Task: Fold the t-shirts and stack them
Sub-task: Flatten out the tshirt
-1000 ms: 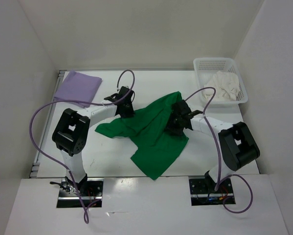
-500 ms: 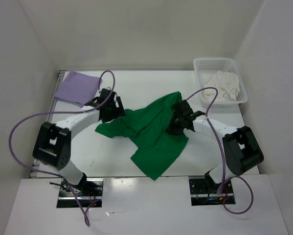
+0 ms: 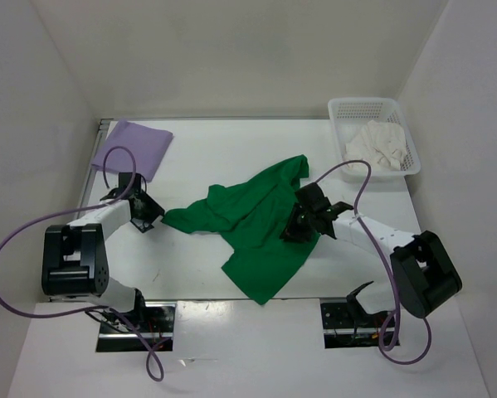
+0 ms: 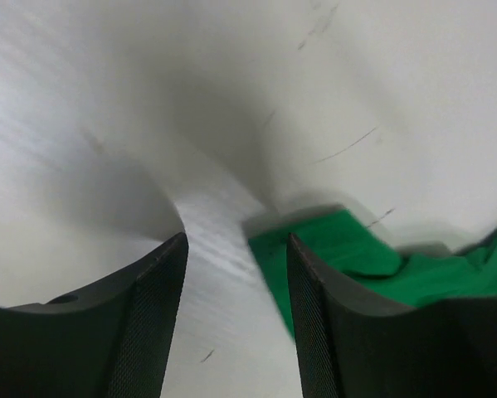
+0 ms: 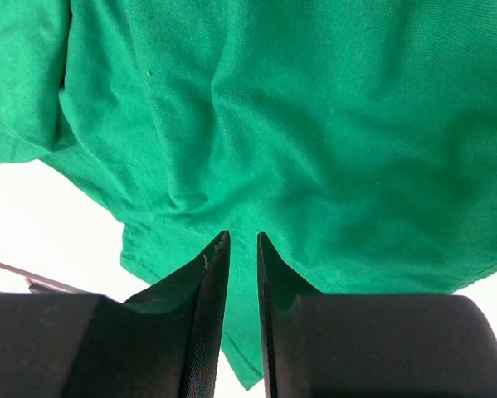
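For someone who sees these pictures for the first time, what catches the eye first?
The bright green t-shirt lies crumpled in the middle, with the right gripper on it. A folded lavender t-shirt sits in the far left corner, and a white t-shirt lies in the far-right basket.

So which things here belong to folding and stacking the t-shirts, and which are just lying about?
Part of the job:
green t-shirt, crumpled in the middle of the table
lavender t-shirt, folded, far left corner
white t-shirt, bunched in the white mesh basket

Just lying about:
the white mesh basket itself
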`<state>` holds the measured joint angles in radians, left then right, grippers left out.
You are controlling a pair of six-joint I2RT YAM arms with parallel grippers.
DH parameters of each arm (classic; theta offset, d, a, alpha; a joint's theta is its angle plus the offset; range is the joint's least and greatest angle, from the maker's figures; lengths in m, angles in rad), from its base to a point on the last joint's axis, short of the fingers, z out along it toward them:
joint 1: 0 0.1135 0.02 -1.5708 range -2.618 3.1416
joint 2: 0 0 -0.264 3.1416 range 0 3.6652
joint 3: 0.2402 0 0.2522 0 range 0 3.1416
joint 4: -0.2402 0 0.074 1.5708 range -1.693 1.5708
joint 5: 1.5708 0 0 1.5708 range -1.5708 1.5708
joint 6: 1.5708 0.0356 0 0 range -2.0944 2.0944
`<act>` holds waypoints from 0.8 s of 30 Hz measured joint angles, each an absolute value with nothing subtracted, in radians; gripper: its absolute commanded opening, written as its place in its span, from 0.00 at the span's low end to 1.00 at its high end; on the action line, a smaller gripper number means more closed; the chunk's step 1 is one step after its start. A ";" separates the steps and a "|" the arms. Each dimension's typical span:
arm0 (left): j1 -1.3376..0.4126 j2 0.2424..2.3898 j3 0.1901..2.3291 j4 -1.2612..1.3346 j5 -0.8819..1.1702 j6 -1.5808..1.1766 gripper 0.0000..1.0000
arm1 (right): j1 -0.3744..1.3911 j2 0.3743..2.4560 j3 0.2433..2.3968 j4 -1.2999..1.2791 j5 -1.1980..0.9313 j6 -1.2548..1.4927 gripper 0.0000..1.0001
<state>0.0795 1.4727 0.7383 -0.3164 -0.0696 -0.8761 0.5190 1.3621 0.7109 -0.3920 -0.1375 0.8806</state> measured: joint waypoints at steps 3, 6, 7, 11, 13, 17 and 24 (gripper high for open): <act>0.079 1.517 0.771 -0.270 -0.033 -0.886 0.59 | 0.519 1.354 0.706 -0.391 -0.140 0.891 0.33; 0.078 1.554 0.794 -0.226 0.007 -0.895 0.60 | 0.519 1.330 0.691 -0.394 -0.139 0.904 0.39; 0.078 1.555 0.794 -0.213 0.017 -0.896 0.58 | 0.519 1.319 0.684 -0.396 -0.138 0.909 0.39; 0.053 1.554 0.775 -0.187 0.047 -0.900 0.37 | 0.519 1.262 0.648 -0.410 -0.129 0.937 0.42; 0.041 1.554 0.768 -0.184 0.060 -0.904 0.27 | 0.519 1.231 0.627 -0.426 -0.120 0.956 0.42; 0.030 1.548 0.756 -0.203 0.077 -0.903 0.12 | 0.519 1.141 0.592 -0.480 -0.086 1.007 0.42; 0.030 1.455 0.800 -0.270 0.086 -0.894 0.01 | 0.521 1.066 0.541 -0.556 -0.038 1.091 0.58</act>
